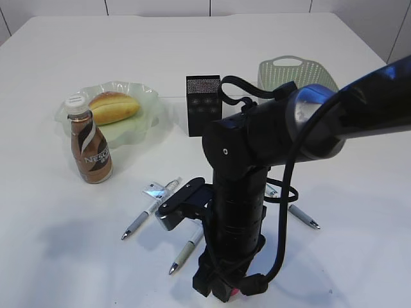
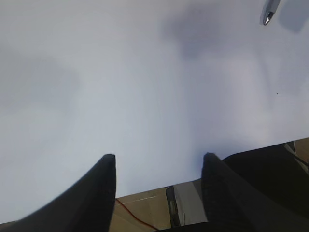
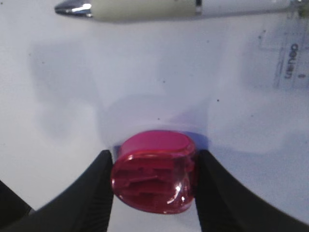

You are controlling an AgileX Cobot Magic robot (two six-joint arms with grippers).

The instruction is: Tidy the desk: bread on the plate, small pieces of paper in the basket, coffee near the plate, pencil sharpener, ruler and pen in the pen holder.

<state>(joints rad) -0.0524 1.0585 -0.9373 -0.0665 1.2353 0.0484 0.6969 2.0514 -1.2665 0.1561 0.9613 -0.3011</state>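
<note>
1. While the bread (image 1: 113, 106) is already seen on the plate (image 1: 144, 122) at ten o'clock on the desk (image 1: 359, 192), with the coffee bottle (image 1: 89, 146) just beside the plate, the red pencil sharpener (image 3: 154, 171) is bracketed by the right hand (image 3: 154, 186); its fingers (image 3: 94, 193) sit against both sides, so a grip appears formed or nearly so.
2. This hand is lowered at six o'clock, presumably to lift the sharpener toward the black pen holder (image 1: 203, 104) at twelve o'clock.
3. The left hand (image 2: 159, 193) is held partly open and empty over bare desk.
4. Pens (image 1: 186, 250) lie loose on the desk.
5. "NESCAFÉ" is partly readable on the bottle; "deli" is read on the clear ruler (image 3: 285, 58).
</note>
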